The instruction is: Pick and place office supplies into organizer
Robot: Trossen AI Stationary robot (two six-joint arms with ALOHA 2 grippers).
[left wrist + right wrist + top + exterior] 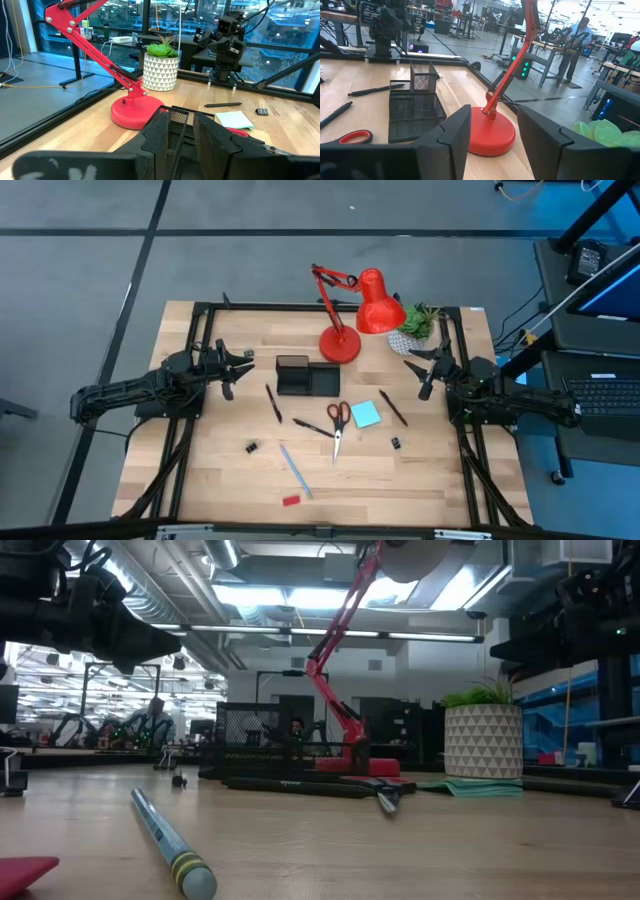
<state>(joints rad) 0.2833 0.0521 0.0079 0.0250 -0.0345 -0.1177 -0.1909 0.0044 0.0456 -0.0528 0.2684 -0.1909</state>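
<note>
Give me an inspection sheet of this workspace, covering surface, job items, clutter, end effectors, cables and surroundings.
Surface: wooden table, bare around the items.
Job's things: black organizer, nothing seen inside; red-handled scissors beside cyan sticky-note pad; three black pens; light-blue pencil; three black clips; red block, all loose on the table.
Clutter: red desk lamp; potted plant.
End effectors: left end effector open, at the left edge; right end effector open, at the right edge; both hold nothing.
Cables: several at the right, one by the left arm.
Surroundings: person in the room beyond.
</note>
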